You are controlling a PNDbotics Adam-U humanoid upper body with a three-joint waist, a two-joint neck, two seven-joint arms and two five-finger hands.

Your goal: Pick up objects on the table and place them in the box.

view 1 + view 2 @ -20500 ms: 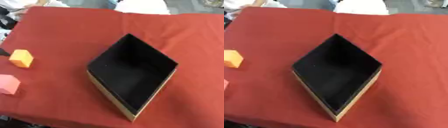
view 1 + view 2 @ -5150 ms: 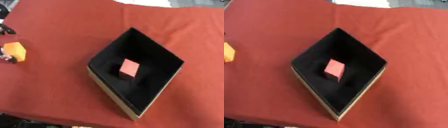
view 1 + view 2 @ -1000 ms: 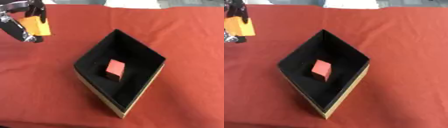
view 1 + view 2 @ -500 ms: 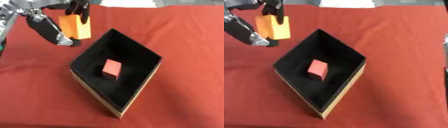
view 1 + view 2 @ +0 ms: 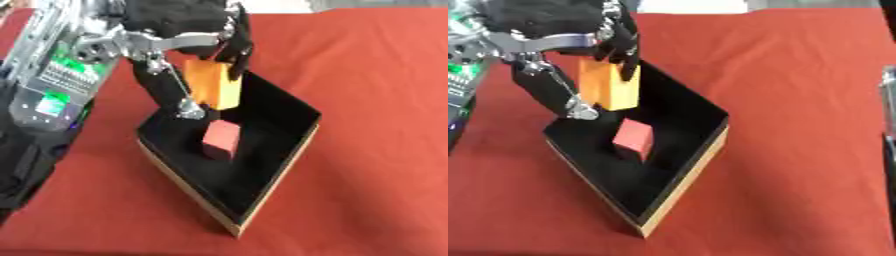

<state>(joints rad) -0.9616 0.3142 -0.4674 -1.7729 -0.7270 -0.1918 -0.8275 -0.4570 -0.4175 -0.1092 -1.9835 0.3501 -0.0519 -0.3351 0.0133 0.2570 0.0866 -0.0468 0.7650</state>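
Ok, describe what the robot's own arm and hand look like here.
The left hand has a black, fabric-like back, black fingers and silver metal links down one digit. Its forearm is silvery grey with a green-lit panel. Only a grey sliver at the right eye view's right edge might be the other arm.

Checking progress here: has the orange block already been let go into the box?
No, the left hand holds the orange block above the box, beside the pink block.
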